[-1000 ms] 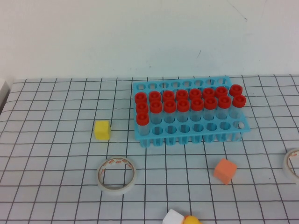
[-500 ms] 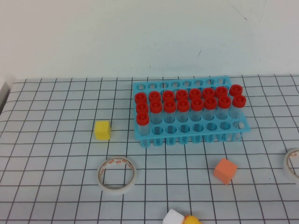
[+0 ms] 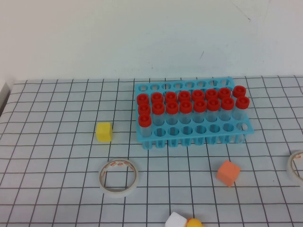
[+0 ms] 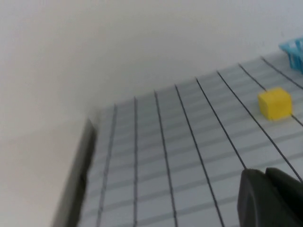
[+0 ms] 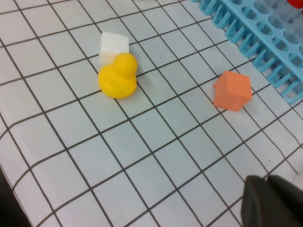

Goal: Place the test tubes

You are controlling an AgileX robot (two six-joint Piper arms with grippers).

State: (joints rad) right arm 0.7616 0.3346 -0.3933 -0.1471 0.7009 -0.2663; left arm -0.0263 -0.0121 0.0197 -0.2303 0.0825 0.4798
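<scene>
standing here, i'm seeing the tubes [image 3: 191, 105] already sitting upright in the blue rack [image 3: 189, 140], red caps up, filling the middle rows, with one more at the left end of the next row toward the robot. the rows nearest the robot and the far row are showing open holes. the rack is resting on the far right-centre part of the bench [image 3: 52, 156], its long side running left to right, and each tube's long axis is pointing straight up. i'm not spotting any loose tube lying on the bench. neither arm is reaching into the high view. the left tool [image 4: 266, 182] is hanging above the left side, pinched together and holding nothing, with the yellow cube [image 4: 274, 104] ahead of it and only a sliver of rack beyond. the right tool [image 5: 267, 189] is likewise closed and empty, hovering near the orange cube [image 5: 232, 90] and the duck [image 5: 118, 75], with the rack just past them, so i'm judging the right arm the nearer one. the tape roll [image 3: 118, 177] is carrying reddish print too small to read; nothing else is showing writing.
</scene>
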